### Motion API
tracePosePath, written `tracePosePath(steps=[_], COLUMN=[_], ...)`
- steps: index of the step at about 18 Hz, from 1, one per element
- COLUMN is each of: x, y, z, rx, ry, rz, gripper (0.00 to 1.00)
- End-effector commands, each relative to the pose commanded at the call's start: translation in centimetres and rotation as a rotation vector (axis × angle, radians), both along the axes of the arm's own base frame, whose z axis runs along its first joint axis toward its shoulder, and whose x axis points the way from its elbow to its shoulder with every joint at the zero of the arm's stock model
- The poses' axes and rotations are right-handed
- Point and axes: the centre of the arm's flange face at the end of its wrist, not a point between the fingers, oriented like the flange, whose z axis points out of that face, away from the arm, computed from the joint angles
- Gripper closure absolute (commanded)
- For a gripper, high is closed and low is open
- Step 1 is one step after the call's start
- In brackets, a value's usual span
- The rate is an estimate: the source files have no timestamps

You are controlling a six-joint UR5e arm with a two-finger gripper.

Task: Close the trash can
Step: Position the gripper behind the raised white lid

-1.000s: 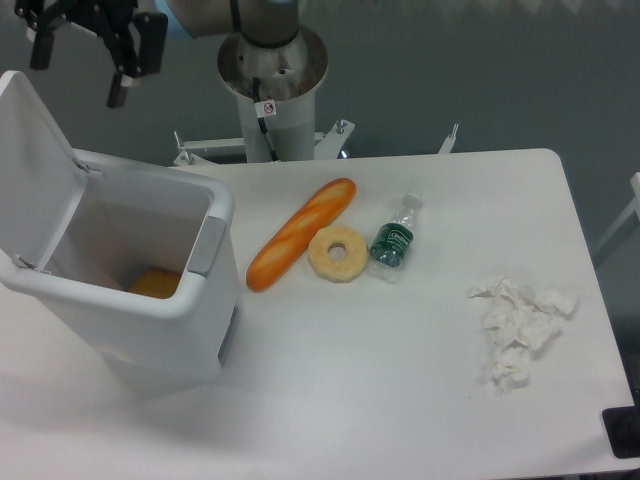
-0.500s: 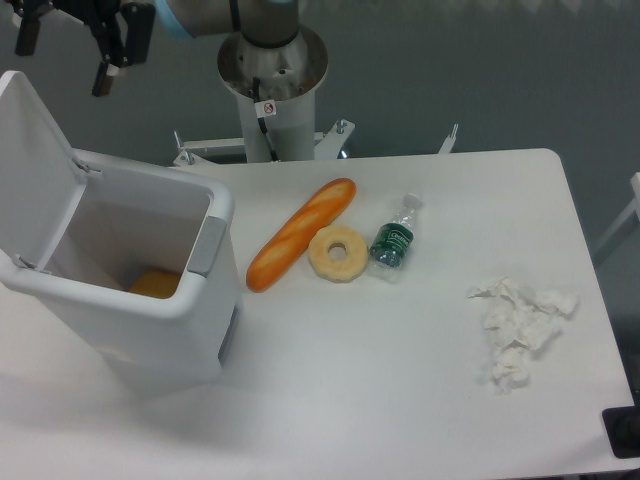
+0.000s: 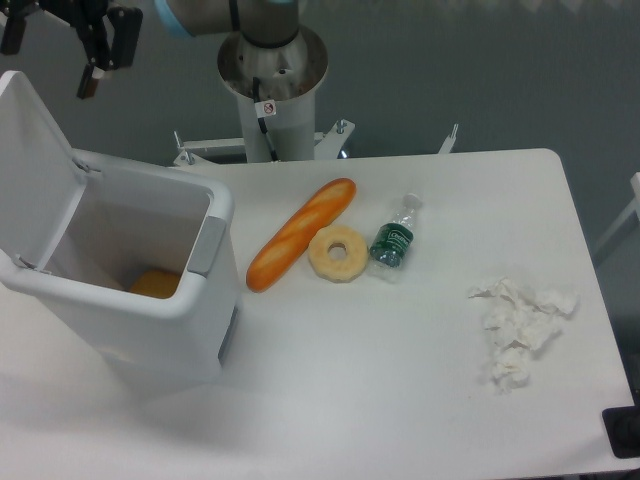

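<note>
The trash can is a big white bin at the left of the table. Its lid stands open, tilted back to the left, and the grey latch shows on the front rim. An orange object lies inside at the bottom. My gripper hangs at the top left, above and behind the raised lid, not touching it. Its black fingers are apart and hold nothing; part of it is cut off by the frame edge.
A baguette, a ring-shaped pastry and a small plastic bottle lie mid-table. Crumpled white tissue lies at the right. The arm's base stands behind the table's far edge.
My gripper has moved left and slightly up, from above the bin's back edge towards the top left corner. The lid and all table objects are unmoved.
</note>
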Motion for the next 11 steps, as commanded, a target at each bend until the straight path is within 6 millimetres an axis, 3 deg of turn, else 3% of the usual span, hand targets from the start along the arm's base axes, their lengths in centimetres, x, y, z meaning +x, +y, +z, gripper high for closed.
tracePosePath(steps=[11], x=[-1.2], y=[2.4], z=[1.3], rx=[-0.001], ry=[-0.011], rz=[0.029], gripper=[0.00])
